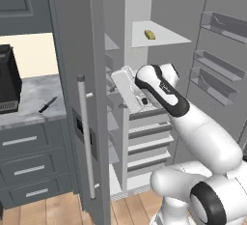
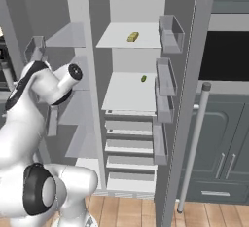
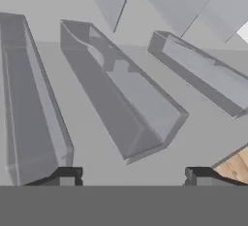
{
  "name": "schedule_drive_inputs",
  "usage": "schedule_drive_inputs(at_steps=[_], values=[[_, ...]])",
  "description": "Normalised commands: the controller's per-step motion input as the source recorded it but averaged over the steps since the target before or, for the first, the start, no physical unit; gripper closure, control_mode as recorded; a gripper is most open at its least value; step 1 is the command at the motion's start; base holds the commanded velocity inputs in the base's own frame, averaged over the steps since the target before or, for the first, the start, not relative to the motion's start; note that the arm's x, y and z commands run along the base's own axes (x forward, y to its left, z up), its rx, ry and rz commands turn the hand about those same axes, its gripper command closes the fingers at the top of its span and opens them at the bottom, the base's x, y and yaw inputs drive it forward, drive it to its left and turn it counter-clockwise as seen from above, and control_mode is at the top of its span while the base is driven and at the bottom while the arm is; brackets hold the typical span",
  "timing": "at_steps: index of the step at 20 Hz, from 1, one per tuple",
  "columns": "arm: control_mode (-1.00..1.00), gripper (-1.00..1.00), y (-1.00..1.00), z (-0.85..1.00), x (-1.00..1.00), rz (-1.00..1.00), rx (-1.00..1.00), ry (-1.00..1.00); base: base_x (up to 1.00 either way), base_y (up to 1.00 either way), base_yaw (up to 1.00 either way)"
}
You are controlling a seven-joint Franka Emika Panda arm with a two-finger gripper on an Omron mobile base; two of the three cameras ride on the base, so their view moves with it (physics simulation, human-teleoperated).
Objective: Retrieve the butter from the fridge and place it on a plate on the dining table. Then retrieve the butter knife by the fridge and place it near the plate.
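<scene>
I saw the butter (image 1: pixel 150 35) lying on the upper white shelf (image 2: pixel 146 41) inside the open fridge (image 2: pixel 131 99), with nothing touching it. One shelf lower, a tiny olive-green lump (image 2: pixel 143 79) sat near the right edge. The gripper (image 3: pixel 131 174) was well below the butter and pointed at the grey bins (image 3: pixel 126 108) on the inside of a fridge door; its two dark fingertips (image 3: pixel 65 175) stood wide apart, with nothing between them. In the left base view, the butter knife (image 1: pixel 48 104) lay flat on the small marble counter (image 1: pixel 34 98) beside the fridge, near a black appliance (image 1: pixel 8 81).
</scene>
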Motion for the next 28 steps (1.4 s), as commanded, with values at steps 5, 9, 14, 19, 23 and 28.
schedule_drive_inputs(at_steps=[5,9,14,19,23,28], values=[[-1.00,-1.00,0.92,-0.07,-0.68,0.00,0.00,0.10,0.00,0.00,0.00],[-1.00,-1.00,0.21,0.05,-0.25,0.00,-0.02,0.04,0.00,0.00,0.00],[-1.00,-1.00,-0.52,0.22,0.00,-0.09,-0.01,0.11,0.00,0.00,0.00],[-1.00,-1.00,-0.84,0.31,-0.01,-0.03,-0.03,0.09,0.00,0.00,0.00],[-1.00,-1.00,-0.92,0.02,0.00,0.08,-0.48,0.00,0.00,0.00,0.00],[-1.00,-1.00,-0.96,-0.04,0.00,0.18,-0.70,0.00,0.00,0.00,0.00]])
